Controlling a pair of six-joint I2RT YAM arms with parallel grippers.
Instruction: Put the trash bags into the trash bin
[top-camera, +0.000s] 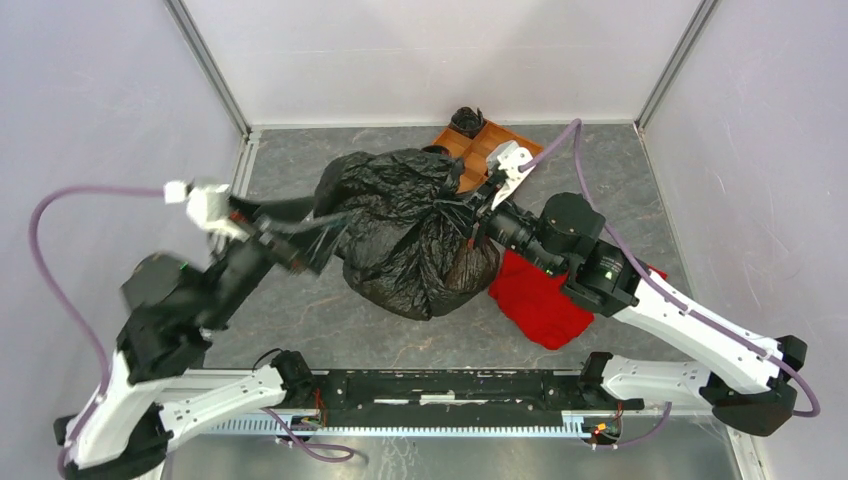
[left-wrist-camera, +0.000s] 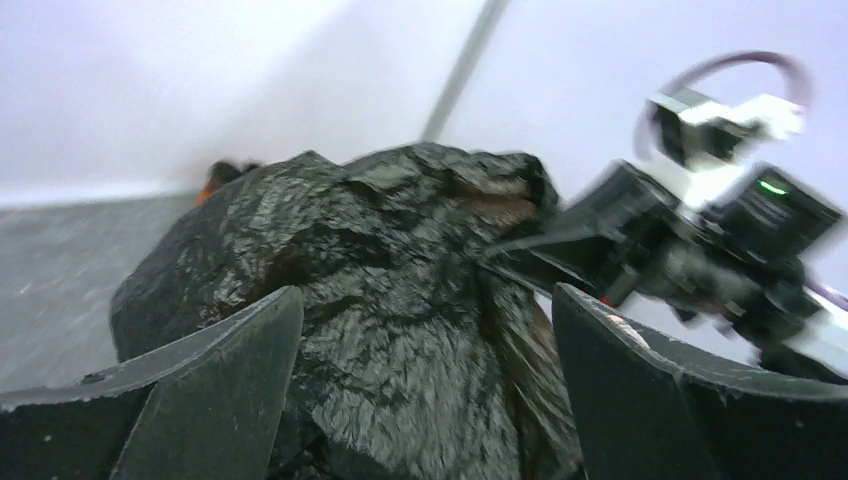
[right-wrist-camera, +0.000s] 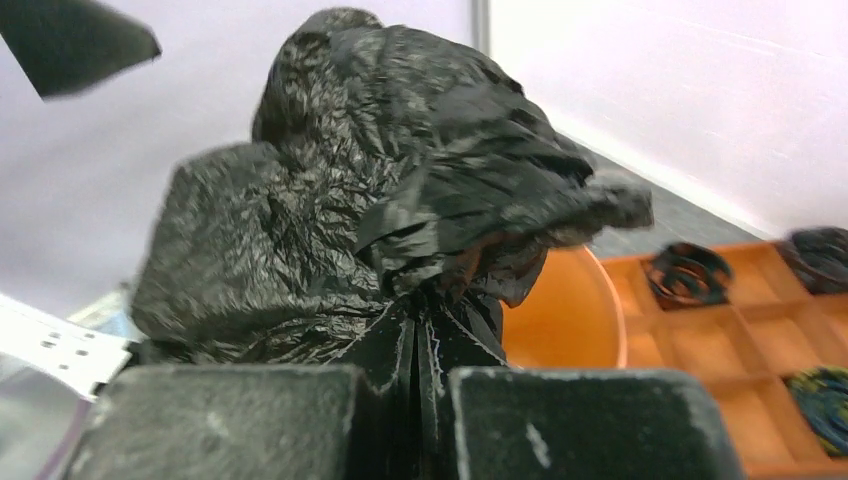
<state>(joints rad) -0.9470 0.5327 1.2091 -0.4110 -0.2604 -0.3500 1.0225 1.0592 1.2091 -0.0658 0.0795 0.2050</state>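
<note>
Right end effector (right-wrist-camera: 415, 400) pinches the crinkled black trash bag (right-wrist-camera: 400, 180), orange trash bin (right-wrist-camera: 570, 320) just behind it, left end effector (left-wrist-camera: 425, 300) gaping wide toward the bag.

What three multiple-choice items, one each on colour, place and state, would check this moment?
1. What colour is the trash bag? A) white B) black C) blue
2. Where does the red cloth lie? A) beneath the right arm, beside the bag B) on top of the bag C) left of the bag
3. How does the right claw stand? A) open and empty B) shut on the cloth C) shut on the bag

B: glossy black film shows in every view.
A: the top view shows the cloth on the bag's right, partly under the arm.
C: the right wrist view shows the fingers pressed together on gathered film.
</note>
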